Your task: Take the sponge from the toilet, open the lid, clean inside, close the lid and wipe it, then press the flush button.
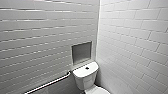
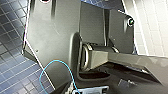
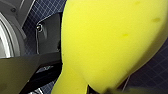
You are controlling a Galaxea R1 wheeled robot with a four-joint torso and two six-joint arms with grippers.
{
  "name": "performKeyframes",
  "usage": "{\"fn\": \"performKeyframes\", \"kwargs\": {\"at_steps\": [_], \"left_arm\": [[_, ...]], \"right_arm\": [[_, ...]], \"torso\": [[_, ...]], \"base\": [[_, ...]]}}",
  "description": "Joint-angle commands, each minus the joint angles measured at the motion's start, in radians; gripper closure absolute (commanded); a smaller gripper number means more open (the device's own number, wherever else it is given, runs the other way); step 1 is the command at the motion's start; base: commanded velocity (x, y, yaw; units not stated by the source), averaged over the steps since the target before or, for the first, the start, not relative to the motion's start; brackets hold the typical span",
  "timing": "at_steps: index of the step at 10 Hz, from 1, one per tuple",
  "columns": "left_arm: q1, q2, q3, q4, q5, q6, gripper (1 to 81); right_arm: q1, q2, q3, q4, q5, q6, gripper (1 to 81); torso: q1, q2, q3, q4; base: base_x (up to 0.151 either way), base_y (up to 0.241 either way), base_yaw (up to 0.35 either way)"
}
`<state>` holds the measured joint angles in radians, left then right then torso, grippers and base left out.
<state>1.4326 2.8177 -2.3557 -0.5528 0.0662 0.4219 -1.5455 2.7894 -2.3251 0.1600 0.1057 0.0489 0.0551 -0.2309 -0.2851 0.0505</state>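
Note:
The yellow sponge (image 3: 107, 42) looms large in the right wrist view, pinched narrow at one end, and my right gripper is shut on it over dark blue floor tiles. In the head view the white toilet (image 1: 85, 76) stands in the corner of the tiled walls. Its small dark flush button (image 1: 87, 67) sits in the middle of the flat tank top. Below the tank only the rear edge of the white lid (image 1: 100, 90) shows, lying down. In the left wrist view my left gripper has nothing in it.
A metal grab bar (image 1: 50, 83) runs along the left wall beside the tank. A square niche (image 1: 81, 52) is set in the wall just above the tank. The right wall (image 1: 135, 50) stands close to the toilet. The floor (image 2: 12, 75) has dark blue tiles.

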Motion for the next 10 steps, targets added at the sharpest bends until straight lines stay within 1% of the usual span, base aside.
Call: {"fn": "performKeyframes", "kwargs": {"at_steps": [1, 10], "left_arm": [[-0.045, -0.007, 0.016, -0.007, 0.078, 0.006, 1.0], [-0.045, -0.001, 0.016, -0.006, 0.078, 0.006, 1.0]], "right_arm": [[0.034, -0.015, 0.007, -0.013, -0.058, -0.003, 81.1], [0.034, -0.015, 0.001, -0.01, -0.057, -0.003, 81.1]], "torso": [[0.0, 0.0, 0.0, 0.0], [0.0, 0.0, 0.0, 0.0]], "base": [[0.083, 0.0, 0.0], [0.082, 0.0, 0.0]]}}
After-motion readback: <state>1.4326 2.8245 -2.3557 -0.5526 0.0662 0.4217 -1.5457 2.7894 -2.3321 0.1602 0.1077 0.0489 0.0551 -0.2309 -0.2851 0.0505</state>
